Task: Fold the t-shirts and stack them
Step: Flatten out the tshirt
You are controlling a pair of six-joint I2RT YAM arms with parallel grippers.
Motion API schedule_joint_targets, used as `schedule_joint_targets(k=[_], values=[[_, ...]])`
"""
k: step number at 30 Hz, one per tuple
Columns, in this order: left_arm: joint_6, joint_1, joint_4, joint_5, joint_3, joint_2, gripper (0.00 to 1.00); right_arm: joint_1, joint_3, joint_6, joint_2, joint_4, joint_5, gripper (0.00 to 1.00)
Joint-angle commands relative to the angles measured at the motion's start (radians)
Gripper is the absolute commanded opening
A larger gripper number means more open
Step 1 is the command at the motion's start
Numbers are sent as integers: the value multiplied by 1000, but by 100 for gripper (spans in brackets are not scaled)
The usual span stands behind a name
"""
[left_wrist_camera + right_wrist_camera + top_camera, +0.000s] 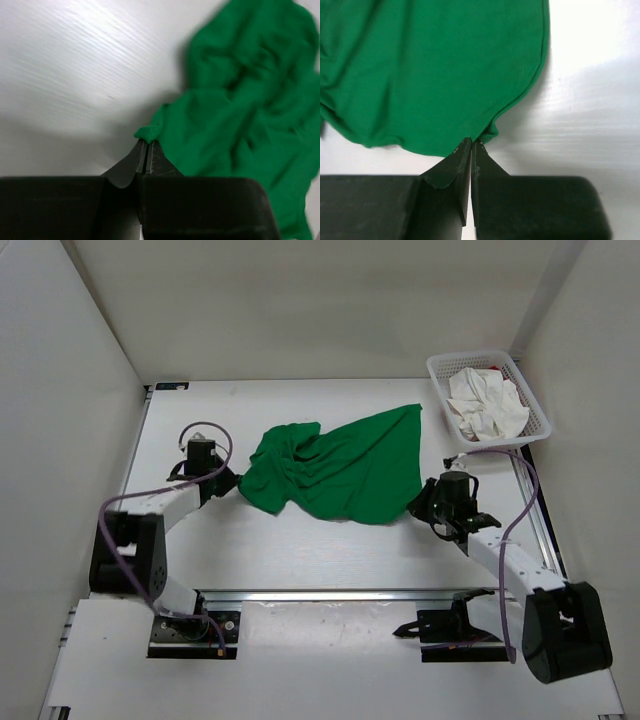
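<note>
Green t-shirt (345, 468): bunched; I judge this the spreading step.
Left tool (146, 147): pinched shut on its left edge.
Right tool (471, 145): clamped on its hem.
Next: I pull apart.

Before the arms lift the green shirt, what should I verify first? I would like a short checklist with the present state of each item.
1. Left gripper shut on the green t-shirt edge: ok.
2. Right gripper shut on its hem: ok.
3. Shirt lying flat: not ok, bunched near the left gripper.
4. White t-shirt out of the way, in the basket: ok.
5. Depth of cloth inside each grip: shallow, just at the fingertips.
</note>
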Motion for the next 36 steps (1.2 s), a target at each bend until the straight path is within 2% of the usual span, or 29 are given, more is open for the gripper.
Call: schedule_joint_targets(k=[1, 5, 8, 9, 11, 12, 14, 16, 18, 20, 21, 22, 23, 24, 25, 27, 30, 32, 34, 36], values=[[99, -78, -128, 19, 48, -212, 0, 29, 135, -28, -134, -138, 105, 0], [141, -109, -274, 80, 147, -408, 0, 110, 378, -49, -238, -371, 238, 0], [128, -34, -349, 152, 293, -510, 0, 171, 573, -72, -257, -521, 344, 1], [124, -16, -375, 196, 375, -527, 0, 193, 680, -89, -234, -549, 351, 0], [109, 87, -397, 303, 477, -543, 0, 256, 919, -117, -188, -650, 413, 0], [105, 159, -420, 322, 556, -550, 0, 305, 980, -130, -147, -696, 480, 0], [128, 156, -511, 278, 739, -526, 0, 442, 1206, -166, -81, -753, 589, 0], [144, 123, -546, 238, 846, -503, 0, 536, 1374, -210, 22, -802, 718, 0], [150, 115, -579, 227, 954, -477, 0, 567, 1549, -252, 108, -842, 713, 0], [148, 118, -618, 204, 1068, -431, 0, 510, 1747, -308, 218, -865, 664, 0], [150, 122, -618, 198, 1086, -423, 0, 471, 1787, -318, 251, -870, 588, 0], [150, 121, -631, 175, 1109, -405, 0, 361, 1837, -321, 286, -875, 534, 0], [151, 135, -630, 175, 1111, -390, 0, 215, 1852, -315, 305, -875, 372, 0], [161, 136, -618, 180, 1093, -382, 0, 146, 1833, -306, 334, -858, 207, 0], [161, 138, -601, 160, 1065, -364, 0, 60, 1794, -301, 361, -846, 150, 0], [164, 144, -554, 152, 975, -310, 0, 16, 1706, -315, 407, -789, 87, 0], [148, 127, -453, 126, 770, -245, 0, -3, 1656, -325, 524, -748, 9, 0], [147, 122, -409, 93, 713, -189, 0, -20, 1664, -339, 570, -728, -14, 0], [150, 103, -409, 65, 749, -103, 0, -35, 1738, -353, 694, -744, -33, 0], [147, 67, -420, 54, 838, -2, 0, -55, 1932, -355, 818, -793, -46, 0]])
